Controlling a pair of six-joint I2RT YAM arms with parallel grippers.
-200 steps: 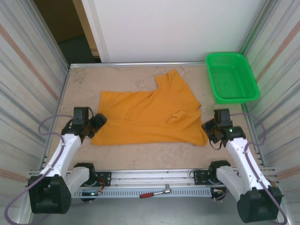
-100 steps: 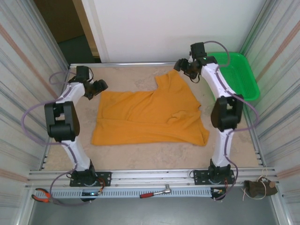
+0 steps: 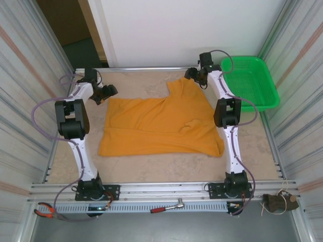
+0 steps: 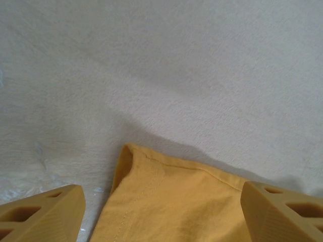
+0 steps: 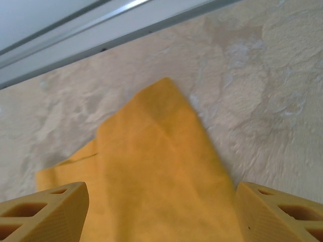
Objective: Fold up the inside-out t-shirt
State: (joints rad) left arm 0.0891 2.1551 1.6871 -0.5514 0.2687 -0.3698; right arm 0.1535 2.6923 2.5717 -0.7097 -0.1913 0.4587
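One orange shirt (image 3: 161, 123) lies spread flat across the middle of the surface (image 3: 151, 169), with one pointed corner reaching toward the far edge. The left fingers (image 3: 109, 91) stand wide open at the shirt's far left corner. In the left wrist view, that hemmed corner lies between the two tips and touches neither. The right fingers (image 3: 192, 74) are open too, over the pointed far right corner — the cloth sits between the tips, ungripped.

top: overhead, behind | wrists: close, downward (likely) | shared: t-shirt (image 3: 161, 126) corners
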